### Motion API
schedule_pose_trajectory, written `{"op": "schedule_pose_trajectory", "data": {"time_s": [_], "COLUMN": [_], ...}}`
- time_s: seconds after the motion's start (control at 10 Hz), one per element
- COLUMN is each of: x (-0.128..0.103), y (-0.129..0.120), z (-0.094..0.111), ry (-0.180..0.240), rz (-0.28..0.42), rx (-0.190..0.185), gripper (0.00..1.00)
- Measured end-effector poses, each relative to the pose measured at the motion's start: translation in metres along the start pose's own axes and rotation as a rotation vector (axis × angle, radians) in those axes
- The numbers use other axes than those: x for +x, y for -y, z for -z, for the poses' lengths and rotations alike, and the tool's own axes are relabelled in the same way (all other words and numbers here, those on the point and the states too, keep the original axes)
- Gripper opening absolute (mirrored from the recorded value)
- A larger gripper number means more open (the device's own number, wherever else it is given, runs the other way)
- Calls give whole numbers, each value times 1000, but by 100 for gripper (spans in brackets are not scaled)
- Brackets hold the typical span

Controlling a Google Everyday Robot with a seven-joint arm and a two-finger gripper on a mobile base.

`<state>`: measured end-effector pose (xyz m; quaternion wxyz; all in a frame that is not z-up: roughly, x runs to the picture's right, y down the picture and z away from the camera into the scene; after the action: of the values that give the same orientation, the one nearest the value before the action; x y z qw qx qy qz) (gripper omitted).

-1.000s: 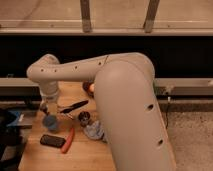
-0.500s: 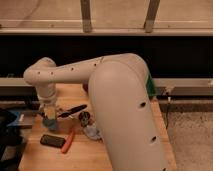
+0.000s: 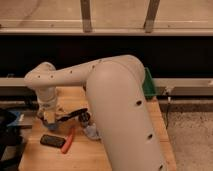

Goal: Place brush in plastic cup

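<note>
I read this as the insert step. My gripper (image 3: 50, 117) is down near the left edge of the light wooden table (image 3: 155, 130), right over the small dull-blue plastic cup (image 3: 48, 124), which it mostly hides. The slim black long-handled brush (image 3: 75, 114) sticks out from the gripper toward table centre, lying nearly flat. It looks pinched, but I cannot tell the jaw state for sure. An orange carrot-like stick (image 3: 68, 141) and a flat black device (image 3: 52, 141) lie by the front-left corner. Next: tip the brush upright, lower one end into the cup, release.
</note>
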<state>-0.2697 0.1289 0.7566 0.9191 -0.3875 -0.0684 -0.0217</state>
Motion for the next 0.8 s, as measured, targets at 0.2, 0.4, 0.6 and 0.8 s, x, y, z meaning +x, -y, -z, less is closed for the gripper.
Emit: {"op": "schedule_pose_trajectory", "data": {"time_s": [0.2,0.4,0.6,0.8], "x": [2,7,6,8], "y": [-4,-4,-5,-3], "z": [-10,-8,-5,-11], "ry": [-12,-60,-93,-91], "rz": [-29,-58,-59,-65], "rx": [-24,-22,-24,-35], "gripper": [0,0,0,0]}}
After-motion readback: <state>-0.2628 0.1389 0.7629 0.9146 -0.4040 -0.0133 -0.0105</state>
